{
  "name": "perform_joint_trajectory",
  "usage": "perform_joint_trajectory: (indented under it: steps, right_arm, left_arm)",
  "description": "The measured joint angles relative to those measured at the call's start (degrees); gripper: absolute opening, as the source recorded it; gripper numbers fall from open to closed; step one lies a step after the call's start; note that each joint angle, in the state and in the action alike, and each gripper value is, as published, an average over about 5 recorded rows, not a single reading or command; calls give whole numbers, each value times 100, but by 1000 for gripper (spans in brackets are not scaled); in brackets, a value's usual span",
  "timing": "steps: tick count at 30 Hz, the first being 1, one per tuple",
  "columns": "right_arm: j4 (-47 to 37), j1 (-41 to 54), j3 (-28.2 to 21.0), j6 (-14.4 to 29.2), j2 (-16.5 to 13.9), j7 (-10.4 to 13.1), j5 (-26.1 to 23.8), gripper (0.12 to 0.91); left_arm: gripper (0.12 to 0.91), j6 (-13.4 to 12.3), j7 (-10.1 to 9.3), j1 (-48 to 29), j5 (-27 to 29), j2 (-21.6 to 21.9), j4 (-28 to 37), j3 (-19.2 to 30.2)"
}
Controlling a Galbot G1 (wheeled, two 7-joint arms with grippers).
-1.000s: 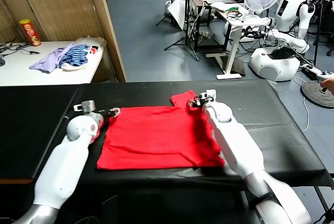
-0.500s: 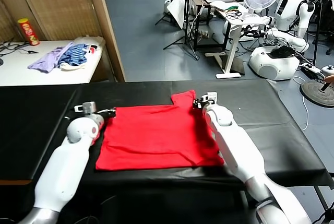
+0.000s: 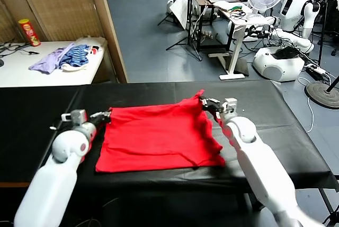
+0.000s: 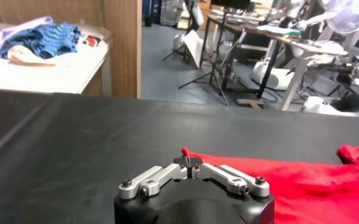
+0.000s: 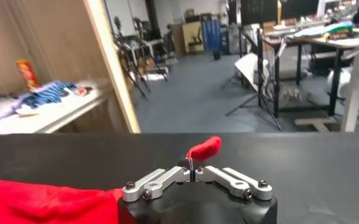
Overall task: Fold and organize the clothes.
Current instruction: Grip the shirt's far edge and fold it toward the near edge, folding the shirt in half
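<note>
Red T-shirt [image 3: 159, 137] lies spread mid-surface [image 3: 42, 110], its far corners at ten and two o'clock pinched by the left end effector [image 3: 107, 115] and right end effector [image 3: 203, 101], already lifting, probably to fold toward six.

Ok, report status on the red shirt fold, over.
Left tool shut on red T-shirt, far left corner. Right tool shut on far right corner. Shirt spread on black table. Nothing in the way.
</note>
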Motion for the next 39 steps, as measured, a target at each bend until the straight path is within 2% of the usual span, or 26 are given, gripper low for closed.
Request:
perform_joint_trajectory:
  steps: [3, 8, 15, 21, 39]
  right_arm:
    - [280, -244, 70, -88, -116, 88, 11, 123]
    - [613, -606, 117, -163, -216, 102, 3, 123]
    - [1136, -1119, 181, -545, -344, 331, -18, 123]
    - [1440, -1418, 230, -861, -418, 493, -48, 123]
    - [1947, -2073, 415, -1152, -511, 526, -200, 127]
  left_arm:
    - [127, -7, -38, 294, 33, 36, -255, -130]
    - [127, -8, -150, 630, 92, 84, -420, -334]
    - [127, 3, -149, 964, 165, 104, -715, -476]
    - [127, 44, -144, 1290, 471, 46, -999, -599]
    - [127, 10, -135, 2412, 1018, -153, -1757, -867]
